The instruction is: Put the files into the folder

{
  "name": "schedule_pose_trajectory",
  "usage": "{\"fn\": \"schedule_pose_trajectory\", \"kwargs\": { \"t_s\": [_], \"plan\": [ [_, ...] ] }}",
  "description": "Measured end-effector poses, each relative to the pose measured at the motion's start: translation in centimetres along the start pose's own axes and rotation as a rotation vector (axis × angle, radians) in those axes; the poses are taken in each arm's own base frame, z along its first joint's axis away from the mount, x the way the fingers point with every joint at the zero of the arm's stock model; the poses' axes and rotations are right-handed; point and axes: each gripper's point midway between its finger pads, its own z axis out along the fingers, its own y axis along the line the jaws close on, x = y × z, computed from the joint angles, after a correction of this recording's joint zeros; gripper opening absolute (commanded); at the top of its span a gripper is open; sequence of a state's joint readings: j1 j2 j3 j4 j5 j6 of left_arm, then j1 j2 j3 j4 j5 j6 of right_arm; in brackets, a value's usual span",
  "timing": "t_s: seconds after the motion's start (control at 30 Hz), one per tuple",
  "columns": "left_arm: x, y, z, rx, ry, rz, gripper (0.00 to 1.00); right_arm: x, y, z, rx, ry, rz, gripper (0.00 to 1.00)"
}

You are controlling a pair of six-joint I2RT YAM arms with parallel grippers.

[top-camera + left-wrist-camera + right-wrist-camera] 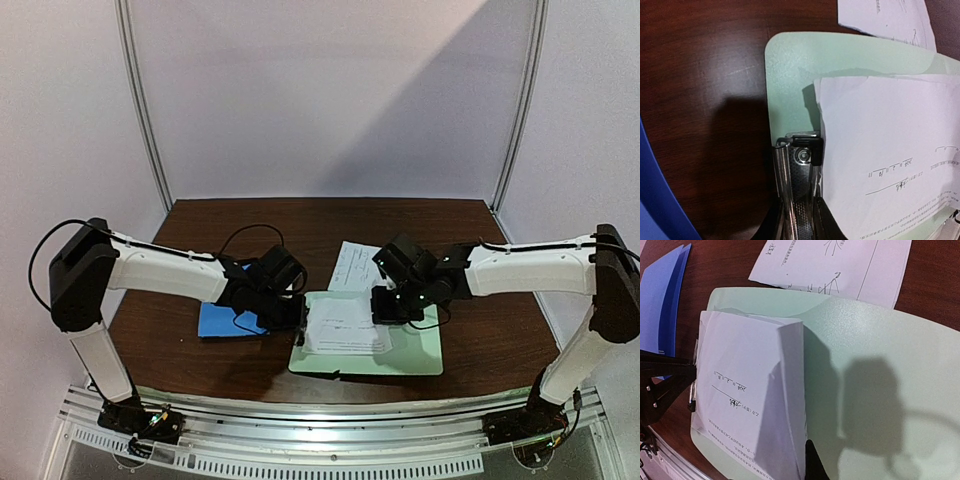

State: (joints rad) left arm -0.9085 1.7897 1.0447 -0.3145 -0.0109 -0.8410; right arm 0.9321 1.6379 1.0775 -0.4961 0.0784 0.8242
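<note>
Thin and floppy, so pinch sheet [740, 390] by buckled edge beside right fingers [812, 465] (spread or closed, cannot tell), left fingers [824, 227] clamping clip [800, 170].

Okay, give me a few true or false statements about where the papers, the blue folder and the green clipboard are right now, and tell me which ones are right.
1. The blue folder lies on the table, left of the green clipboard. True.
2. Both sheets are already in the folder. False: one sheet lies on the clipboard, and the other sheet lies mostly on the table behind it.
3. The sheet on the clipboard lies flat. False: in the right wrist view one edge is lifted into a fold.
4. The left arm's fingers are at the clipboard's left edge, by its metal clip. True.
</note>
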Motion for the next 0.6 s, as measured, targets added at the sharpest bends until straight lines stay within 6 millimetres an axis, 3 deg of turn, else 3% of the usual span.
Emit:
{"fn": "schedule_pose_trajectory", "kwargs": {
  "t_s": [0.1,0.43,0.6],
  "plan": [
    [-0.1,0.1,0.0,-0.004,-0.002,0.000,0.00,-0.4,0.4,-0.5,0.014,-0.018,-0.009,0.00],
    [-0.2,0.1,-0.1,-0.007,-0.007,0.000,0.00,-0.6,-1.7,-1.2,0.135,-0.035,-0.024,0.00],
    [-0.4,-0.2,-0.2,-0.002,-0.016,-0.001,0.00,-0.6,-1.8,-1.2,0.140,-0.033,-0.025,0.00]
  ]
}}
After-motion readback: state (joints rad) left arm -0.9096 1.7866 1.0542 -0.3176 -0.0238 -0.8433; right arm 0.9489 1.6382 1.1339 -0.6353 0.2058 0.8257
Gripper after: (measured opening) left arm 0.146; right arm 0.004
